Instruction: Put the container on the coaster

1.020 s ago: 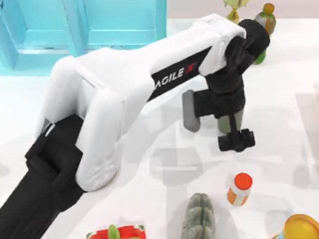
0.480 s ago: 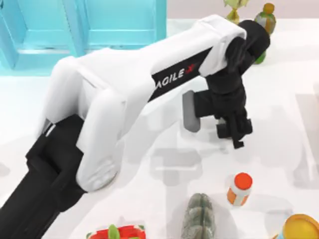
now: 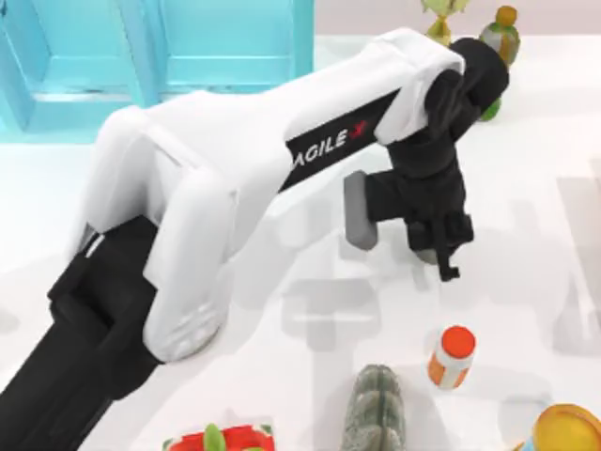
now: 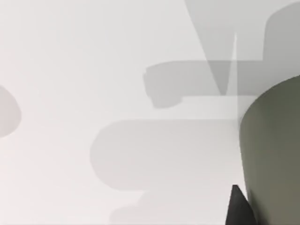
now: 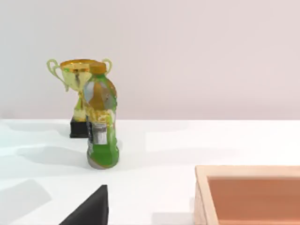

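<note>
Hovering left gripper at right-centre of frame, beside upright container, axis vertical; spread or pinching: cannot tell. Right gripper idling, facing bottle.

The left arm has glossy white shells, black joints and a black "AGILE X" panel.

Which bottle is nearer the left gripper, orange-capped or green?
The small orange-capped white bottle, just below the left gripper; the green bottle stands at the table's far edge.
</note>
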### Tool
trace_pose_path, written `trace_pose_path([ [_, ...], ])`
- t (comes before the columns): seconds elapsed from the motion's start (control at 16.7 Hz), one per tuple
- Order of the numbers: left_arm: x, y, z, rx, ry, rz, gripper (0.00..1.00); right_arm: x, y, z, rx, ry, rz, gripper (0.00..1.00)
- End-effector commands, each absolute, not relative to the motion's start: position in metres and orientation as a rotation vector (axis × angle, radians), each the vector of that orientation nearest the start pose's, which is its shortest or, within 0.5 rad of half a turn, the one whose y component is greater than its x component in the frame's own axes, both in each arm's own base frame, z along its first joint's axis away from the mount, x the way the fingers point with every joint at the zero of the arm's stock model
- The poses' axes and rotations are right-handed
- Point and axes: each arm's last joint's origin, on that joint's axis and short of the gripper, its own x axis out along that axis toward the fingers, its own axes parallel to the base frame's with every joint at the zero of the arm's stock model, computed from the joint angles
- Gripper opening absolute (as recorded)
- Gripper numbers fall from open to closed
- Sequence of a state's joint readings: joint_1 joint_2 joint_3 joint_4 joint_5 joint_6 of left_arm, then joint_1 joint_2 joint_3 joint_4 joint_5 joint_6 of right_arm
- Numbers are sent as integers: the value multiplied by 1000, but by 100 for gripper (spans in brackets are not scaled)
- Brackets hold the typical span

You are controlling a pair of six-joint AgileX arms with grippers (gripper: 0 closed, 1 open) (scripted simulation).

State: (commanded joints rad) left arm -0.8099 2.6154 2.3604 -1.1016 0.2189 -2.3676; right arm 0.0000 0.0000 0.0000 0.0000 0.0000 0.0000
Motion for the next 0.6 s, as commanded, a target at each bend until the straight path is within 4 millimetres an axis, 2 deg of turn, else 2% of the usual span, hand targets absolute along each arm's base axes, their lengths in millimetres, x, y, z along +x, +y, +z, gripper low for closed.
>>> trace_pose_path([
  [0.36, 367, -377, 134, -1408, 1435, 1038, 0, 106, -1, 160, 0, 0, 0, 100],
  [0.48, 377, -365, 136, -1389, 1435, 1025, 0, 106, -1, 160, 0, 0, 0, 100],
  [0.6, 391, -343, 138, -1346, 1437, 1000, 0, 106, -1, 160, 0, 0, 0, 100],
])
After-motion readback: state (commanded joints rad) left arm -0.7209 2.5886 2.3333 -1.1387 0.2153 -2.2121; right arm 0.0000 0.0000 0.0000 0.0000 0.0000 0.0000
